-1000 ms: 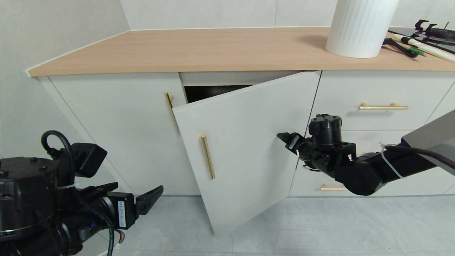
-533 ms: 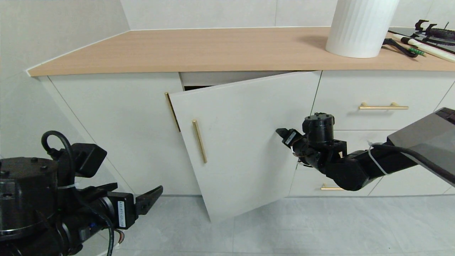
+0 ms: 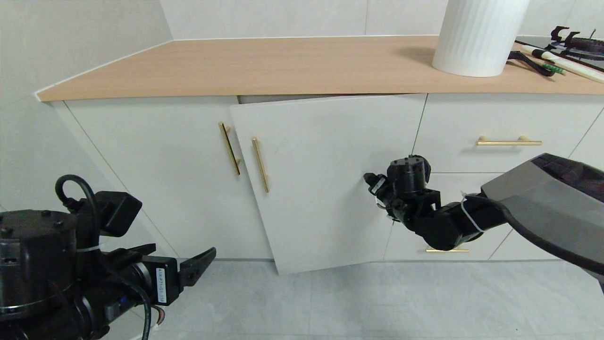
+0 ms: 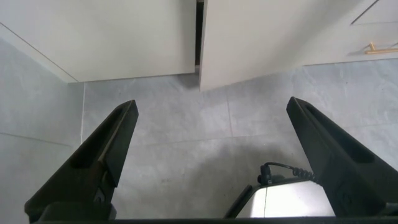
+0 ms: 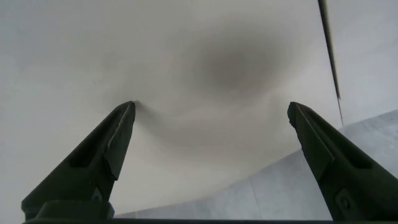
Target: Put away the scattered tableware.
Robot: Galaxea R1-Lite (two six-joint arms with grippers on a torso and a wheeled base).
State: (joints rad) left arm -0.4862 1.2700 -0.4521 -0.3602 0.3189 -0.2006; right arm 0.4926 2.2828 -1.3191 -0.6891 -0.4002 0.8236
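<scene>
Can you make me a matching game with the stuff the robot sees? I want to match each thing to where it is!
Things:
1. white ribbed jar
2. right gripper
3. left gripper
4. cupboard door

Places or states:
A. open, low over the floor
B. standing on the wooden countertop
C. almost shut, a thin gap along the top
D. open, right at the front of the cupboard door

Pairs: 1-B, 2-D, 3-A, 4-C

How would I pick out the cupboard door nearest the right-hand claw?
Under the wooden countertop runs a row of white cabinet fronts. The door is second from the left, its vertical gold handle beside its neighbour's. Alone it stands slightly ajar, the right claw at its face.
</scene>
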